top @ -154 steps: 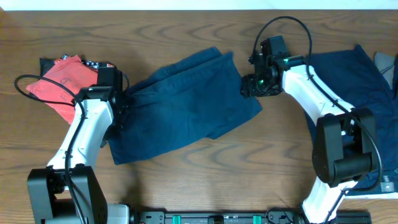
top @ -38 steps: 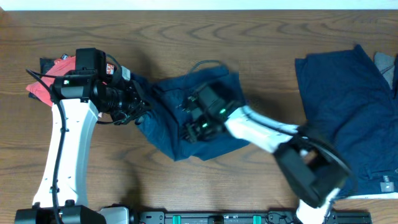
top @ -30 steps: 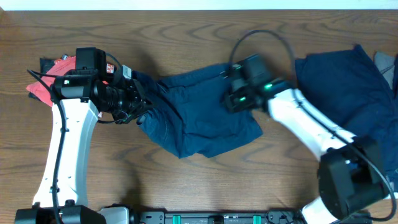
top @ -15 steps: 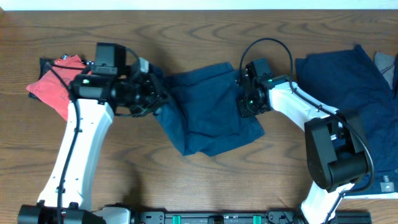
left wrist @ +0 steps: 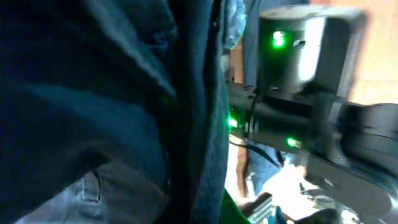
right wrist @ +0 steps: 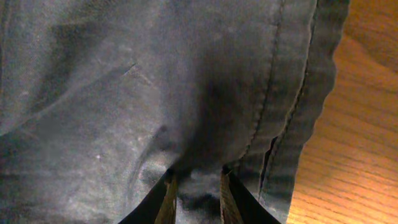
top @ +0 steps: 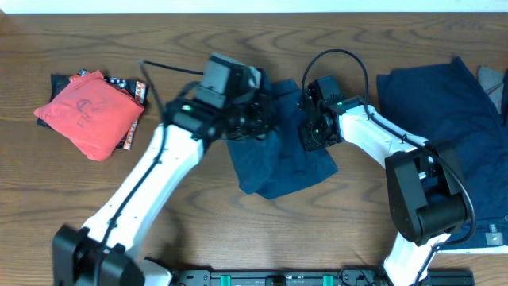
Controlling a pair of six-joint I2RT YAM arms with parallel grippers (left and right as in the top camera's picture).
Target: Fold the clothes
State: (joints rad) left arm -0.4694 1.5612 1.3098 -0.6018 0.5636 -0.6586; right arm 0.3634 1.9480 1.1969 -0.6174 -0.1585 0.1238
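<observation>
A navy garment lies bunched at the table's middle, with its left part lifted and carried over to the right. My left gripper hangs above it and is shut on that lifted edge. In the left wrist view dark cloth fills the left half of the picture and hides the jaws. My right gripper rests on the garment's right edge. In the right wrist view its fingers stand close together with a pinch of cloth between them, beside a stitched hem. A second navy garment lies spread at the far right.
A red pouch on something dark lies at the far left. The right arm's body, with green lights, shows close by in the left wrist view. Bare wooden table lies just right of the hem.
My left gripper has swept far to the right with the garment's left edge, doubling the cloth over itself. The right gripper has closed most of the way and stayed at the right edge.
</observation>
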